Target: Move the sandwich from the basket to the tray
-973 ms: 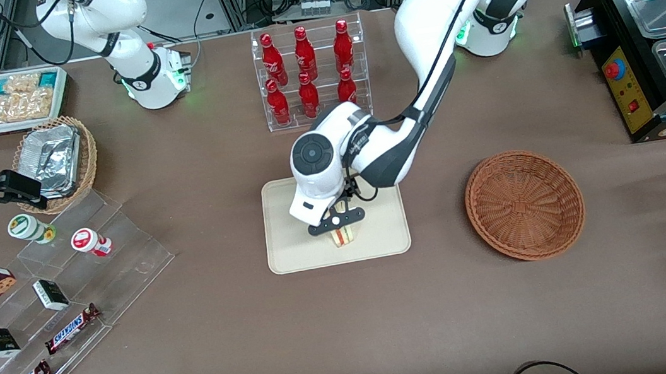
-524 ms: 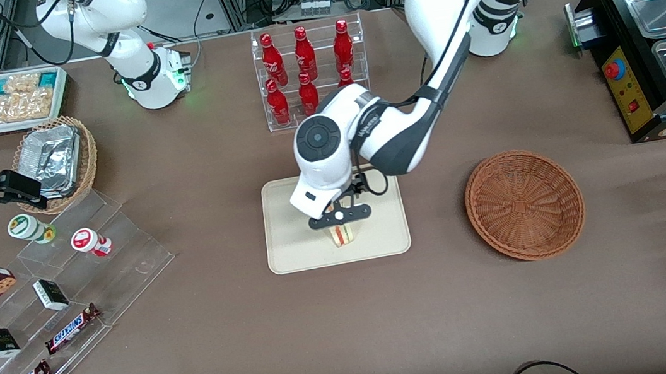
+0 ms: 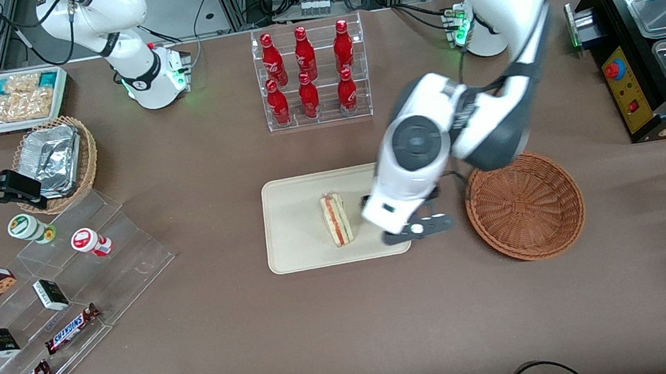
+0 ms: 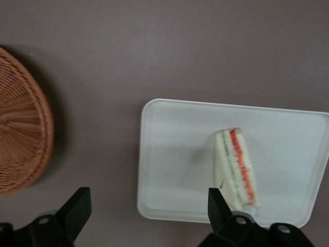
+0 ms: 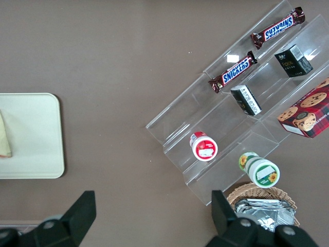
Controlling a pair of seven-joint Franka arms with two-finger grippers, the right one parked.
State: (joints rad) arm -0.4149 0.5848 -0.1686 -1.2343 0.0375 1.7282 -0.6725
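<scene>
Hand (image 3: 417,228), fingers apart and empty, had lifted off toward the basket (image 3: 524,205), leaving the sandwich (image 3: 336,219) on the tray (image 3: 294,230); placement looked done.

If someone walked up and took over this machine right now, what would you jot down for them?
Gripper: open, holding nothing, raised over the tray's edge nearest the basket.
Sandwich: lying on the tray, free of the fingers.
Basket: holds nothing, sits toward the working arm's end of the table.
Done: sandwich is on the tray.
Left: probably only pulling the arm away.
</scene>
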